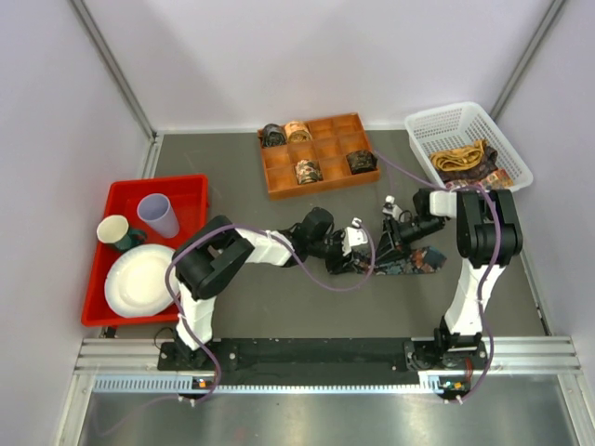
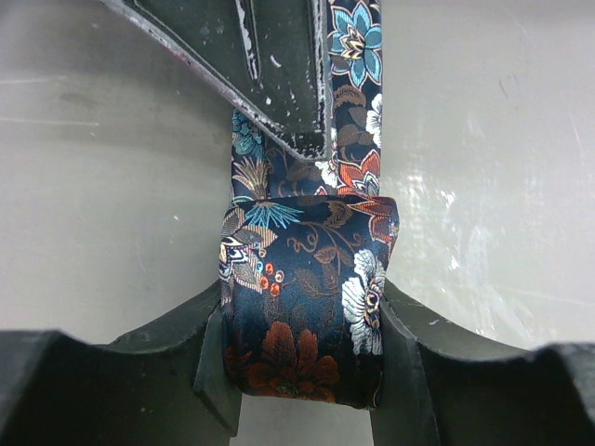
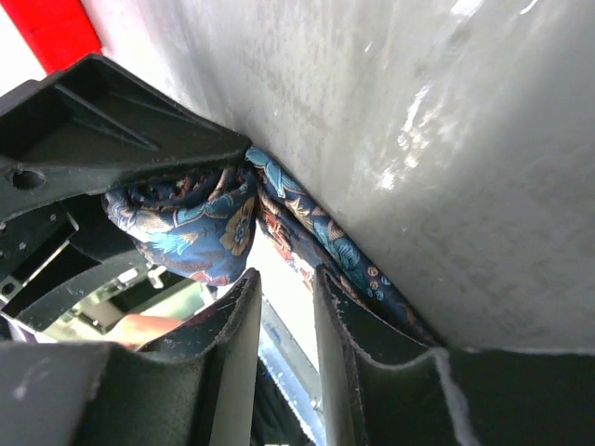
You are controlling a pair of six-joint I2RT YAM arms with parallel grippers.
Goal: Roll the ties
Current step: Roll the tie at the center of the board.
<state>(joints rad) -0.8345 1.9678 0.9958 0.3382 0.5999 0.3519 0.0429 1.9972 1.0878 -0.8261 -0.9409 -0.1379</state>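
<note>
On the table (image 1: 223,163), the coiled tie (image 2: 302,297) is clamped by the left gripper (image 2: 302,386) while its tail is pressed beneath the right gripper (image 3: 284,283), whose hold cannot be told; should that pressure be eased, the coil could be slackened and unrolled.

The tie (image 2: 297,307) is navy, covered in a floral pattern of teal, rust-orange and white blooms with brown scrolling vines. The bench (image 1: 242,167) is dull grey. The tray (image 1: 125,197) is red, the plate (image 1: 135,279) white, the box (image 1: 321,189) orange-brown and the basket (image 1: 446,119) white.
</note>
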